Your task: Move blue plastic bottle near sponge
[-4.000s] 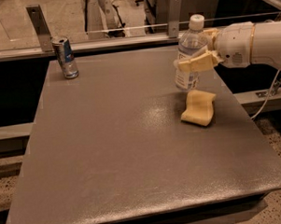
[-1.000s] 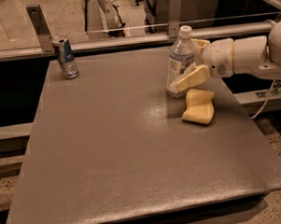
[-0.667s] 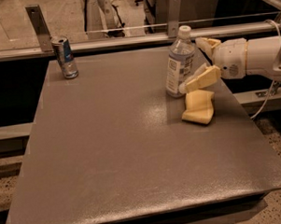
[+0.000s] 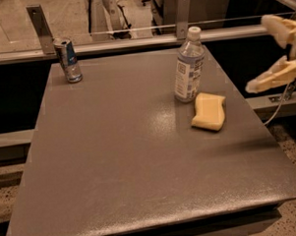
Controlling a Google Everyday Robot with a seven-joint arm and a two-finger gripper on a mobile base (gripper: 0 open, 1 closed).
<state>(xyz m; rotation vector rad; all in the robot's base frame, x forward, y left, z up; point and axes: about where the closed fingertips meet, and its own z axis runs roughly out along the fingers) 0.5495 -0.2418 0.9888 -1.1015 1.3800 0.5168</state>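
Note:
The blue plastic bottle (image 4: 188,65) stands upright on the grey table (image 4: 115,156), at the back right, with its white cap on. The pale yellow sponge (image 4: 209,111) lies flat just to the right and in front of the bottle, almost touching it. My gripper (image 4: 279,50) is at the right edge of the view, off the table and well to the right of the bottle. Its two cream fingers (image 4: 273,77) are spread apart and hold nothing.
A silver-and-blue can (image 4: 68,60) stands at the table's back left corner. A metal rail with two posts (image 4: 134,39) runs behind the table. A cable hangs by the table's right side.
The gripper has let go of the bottle and drawn back to the right, off the table. The bottle now stands free next to the sponge.

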